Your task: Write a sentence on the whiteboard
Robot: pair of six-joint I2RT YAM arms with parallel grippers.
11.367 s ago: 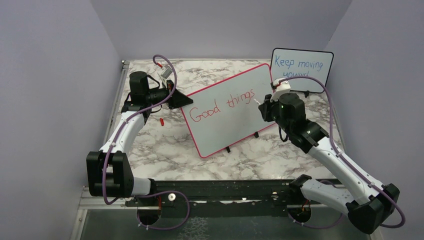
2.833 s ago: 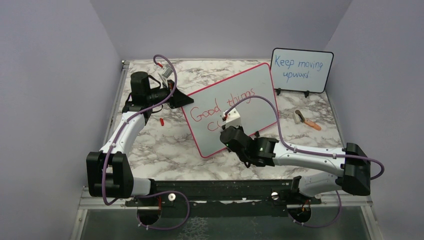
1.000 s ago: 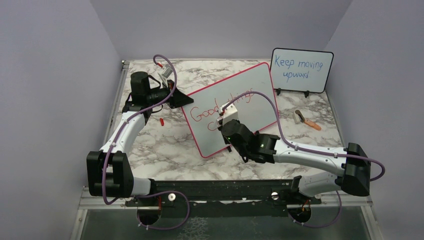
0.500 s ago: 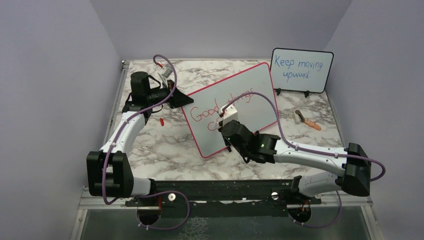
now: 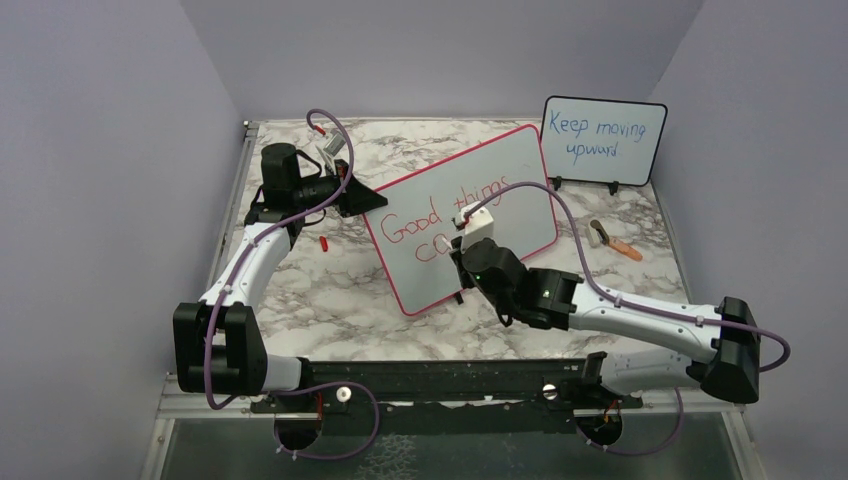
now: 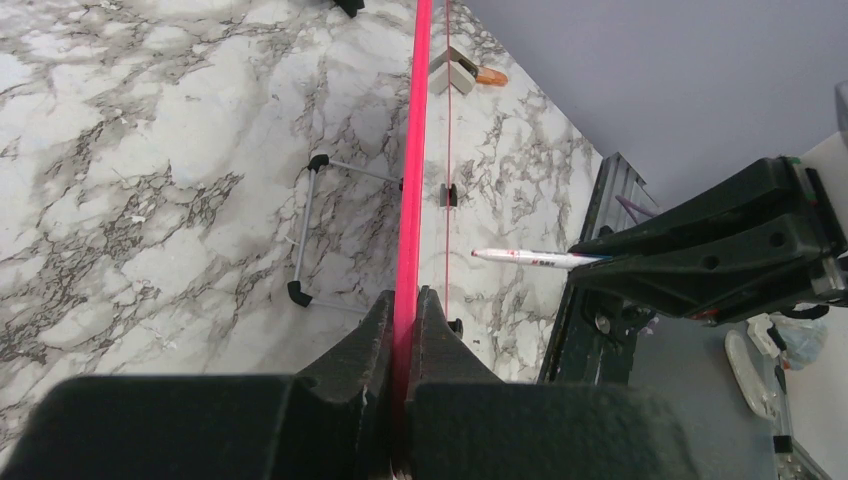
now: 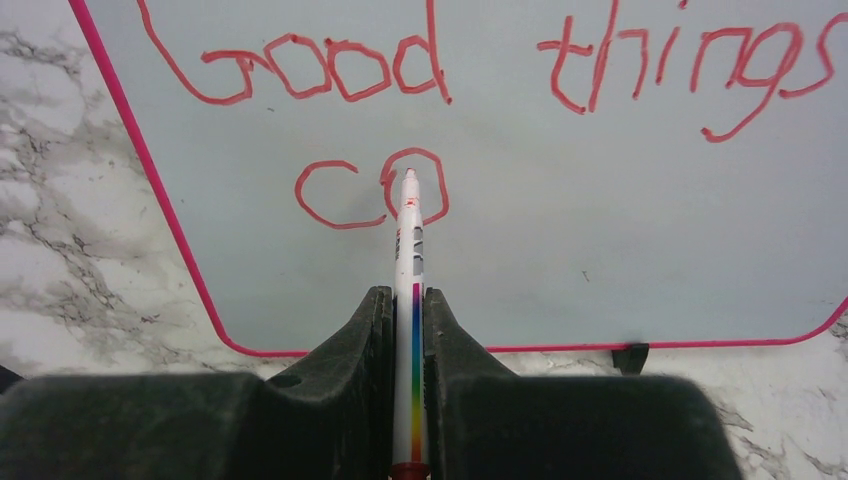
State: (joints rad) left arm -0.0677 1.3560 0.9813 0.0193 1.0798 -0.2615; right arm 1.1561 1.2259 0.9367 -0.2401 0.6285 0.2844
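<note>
whiteboard (image 5: 432, 186), seen edge-on from left wrist | sentence (image 7: 436, 60) on whiteboard, reads "Good things / Co", cable (image 5: 515, 185) crossing "things" from above | left gripper (image 6: 405, 300) clamped on whiteboard's rim | right gripper (image 7: 408, 300) pinching marker (image 7: 409, 240), tip at whiteboard's "o"

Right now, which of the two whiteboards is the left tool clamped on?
The large red-framed white board with red writing; the left tool pinches its edge. The small black-framed board with blue writing stands ungripped.

Even, soft light; sharp focus.
</note>
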